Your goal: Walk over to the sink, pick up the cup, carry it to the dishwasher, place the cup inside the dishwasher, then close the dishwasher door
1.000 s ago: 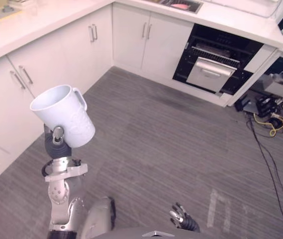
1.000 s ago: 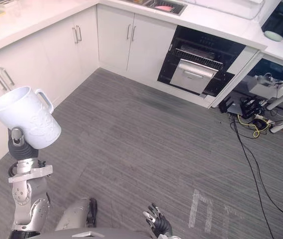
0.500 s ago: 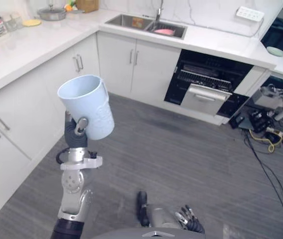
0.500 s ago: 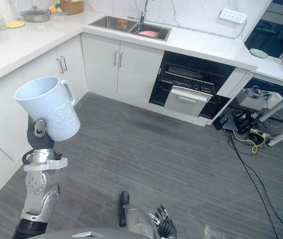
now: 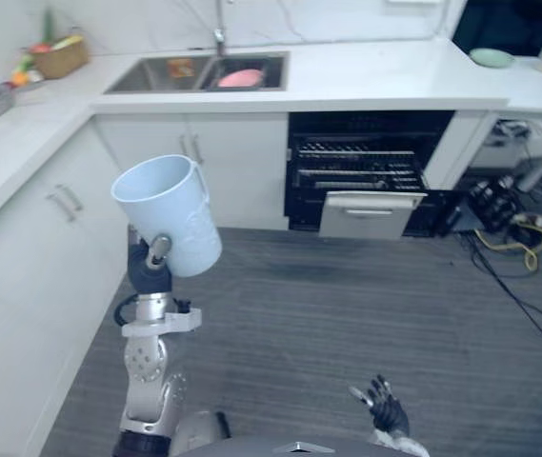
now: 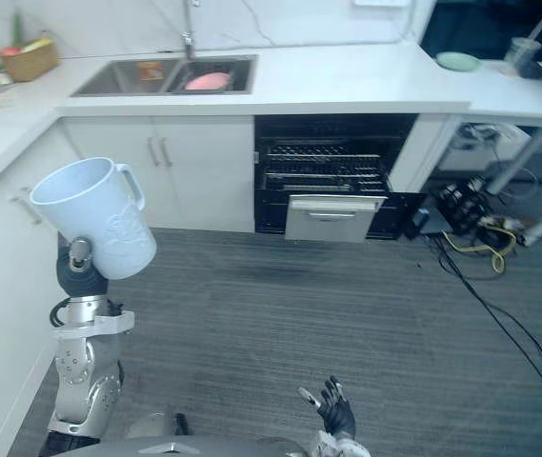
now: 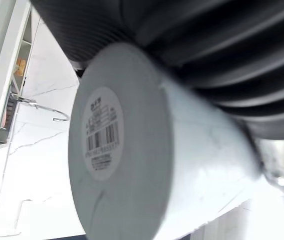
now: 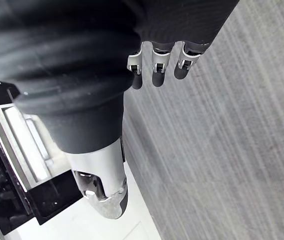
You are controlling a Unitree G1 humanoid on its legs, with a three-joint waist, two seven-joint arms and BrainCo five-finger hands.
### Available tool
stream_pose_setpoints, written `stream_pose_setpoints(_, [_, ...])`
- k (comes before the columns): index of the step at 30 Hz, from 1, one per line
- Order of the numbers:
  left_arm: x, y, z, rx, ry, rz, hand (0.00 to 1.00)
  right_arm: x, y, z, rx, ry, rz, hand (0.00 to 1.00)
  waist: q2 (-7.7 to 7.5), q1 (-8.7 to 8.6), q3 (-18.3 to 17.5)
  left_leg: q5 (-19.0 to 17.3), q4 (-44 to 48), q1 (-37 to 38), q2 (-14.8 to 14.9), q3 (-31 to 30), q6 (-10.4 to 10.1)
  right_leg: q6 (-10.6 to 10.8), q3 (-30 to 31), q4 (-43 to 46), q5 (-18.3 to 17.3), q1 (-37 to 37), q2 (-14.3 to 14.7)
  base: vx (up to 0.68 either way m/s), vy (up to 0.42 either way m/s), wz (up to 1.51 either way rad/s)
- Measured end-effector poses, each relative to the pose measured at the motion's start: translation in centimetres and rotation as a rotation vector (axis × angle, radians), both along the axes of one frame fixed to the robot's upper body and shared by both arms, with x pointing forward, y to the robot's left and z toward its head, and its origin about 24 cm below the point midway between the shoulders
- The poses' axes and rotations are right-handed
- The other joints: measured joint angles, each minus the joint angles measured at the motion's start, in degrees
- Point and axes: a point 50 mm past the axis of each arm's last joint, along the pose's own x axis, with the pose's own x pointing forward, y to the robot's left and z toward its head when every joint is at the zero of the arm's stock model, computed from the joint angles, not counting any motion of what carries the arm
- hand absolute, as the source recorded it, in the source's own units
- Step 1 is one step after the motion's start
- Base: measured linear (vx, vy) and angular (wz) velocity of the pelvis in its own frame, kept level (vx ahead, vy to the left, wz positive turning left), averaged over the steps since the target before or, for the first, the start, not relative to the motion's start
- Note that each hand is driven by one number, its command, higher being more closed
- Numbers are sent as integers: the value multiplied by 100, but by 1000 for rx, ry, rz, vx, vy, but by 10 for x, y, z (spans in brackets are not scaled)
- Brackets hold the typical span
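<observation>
Nearest, the right hand [image 5: 383,411] is seen low over the grey floor [image 5: 347,314]. Its fingers [image 8: 154,75] hang loosely straight and nothing is held in them.

A little farther, on the robot's left, the cup [image 5: 168,214] is carried in the left hand [image 5: 147,269], raised on an upright forearm. The thumb is pressed against the cup's wall. The other fingers are hidden behind it, though a closed grip is judged from the way the cup is borne. The cup's long axis is tilted, with the mouth up and to the left, the bottom down toward the wrist, and the handle turned to the right side. In the left wrist view its labelled base [image 7: 102,132] is shown just beside the dark cover.

The dishwasher [image 5: 361,171] lies ahead and to the right of the cup, across bare floor, with nothing standing between. Its dark cavity and racks are exposed, and a silver panel [image 5: 371,214] juts out at the lower front, so clearance over it is judged necessary. Cables [image 5: 513,243] are strewn to the right of the dishwasher, off that line.

Beyond, the sink [image 5: 194,74] is set in the counter to the left of the dishwasher. A basket [image 5: 58,57] stands at the far left and a green plate [image 5: 491,57] at the far right.
</observation>
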Motion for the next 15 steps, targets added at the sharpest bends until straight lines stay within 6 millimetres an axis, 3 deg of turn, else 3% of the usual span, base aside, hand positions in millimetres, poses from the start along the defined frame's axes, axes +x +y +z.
stream_pose_setpoints(1, [-1,1,1,0,5,1,100,6,-2,2,-6,-22,12,0,15,23,-2,470,-835,-194,-195,-321,-181,97,77,-92,-57,119,-81,541,173,-65])
stream_pose_setpoints(3, [-3,2,0,1,6,4,100,9,-5,5,-20,-37,28,0,130,121,37,773,-1314,-625,-158,-588,-362,280,213,-189,-199,338,-45,602,231,-63])
stream_pose_setpoints(4, [-5,2,-2,5,18,5,100,9,-5,5,-21,-35,27,0,176,171,62,878,-1563,-681,-92,-563,-342,379,273,-239,-350,568,-35,551,279,-61])
stream_pose_setpoints(5, [-6,5,-4,18,22,5,100,6,-5,3,-17,-21,21,0,181,212,66,1356,-1439,-650,-70,-563,-234,462,369,-213,-585,856,-83,559,293,-60])
stream_pose_setpoints(6, [-6,7,-4,30,22,2,100,4,-2,0,-1,-8,6,0,67,220,86,1608,-1264,-600,-124,-532,-190,546,374,-138,-684,962,-199,664,350,-58])
stream_pose_setpoints(7, [-6,8,-4,35,17,-8,100,6,5,-2,27,-7,-3,0,-91,220,105,1841,-987,-541,-252,-513,41,653,371,202,-756,968,-389,551,281,-48])
stream_pose_setpoints(8, [-6,11,-3,49,1,-8,100,8,8,-3,34,-13,-7,0,-151,209,89,1787,-498,-634,-273,-384,182,659,293,716,-759,831,-481,653,328,-42])
stream_pose_setpoints(10, [-6,12,-1,60,-14,-24,100,3,7,-4,41,-8,-31,0,-258,151,67,1187,243,-717,-397,-266,338,719,119,1428,-719,711,-671,517,236,-12])
stream_pose_setpoints(11, [-4,10,1,72,-28,-50,100,-7,4,-6,47,10,-72,0,-362,112,10,782,564,-633,-581,-212,437,931,-30,2232,-543,526,-834,583,254,12])
stream_pose_setpoints(12, [0,5,4,82,-51,-82,100,-18,1,-8,62,19,-136,0,-436,48,42,514,577,-318,-733,-171,534,1283,-133,3334,137,146,-1003,658,299,11])
stream_pose_setpoints(13, [1,4,6,83,-59,-87,100,-21,2,-9,71,20,-158,0,-460,32,66,453,472,-117,-792,-162,541,1445,-159,3924,565,-82,-1088,503,245,-7])
stream_pose_setpoints(14, [3,5,7,84,-65,-84,100,-22,5,-10,83,20,-169,0,-509,18,121,402,211,291,-839,-77,553,1403,-210,4808,551,-529,-1208,452,225,-37])
stream_pose_setpoints(15, [5,4,6,81,-54,-83,100,-24,6,-10,79,12,-163,0,-449,-26,178,396,-224,877,-846,-28,524,1107,-509,5505,316,-1065,-1305,395,222,-46])
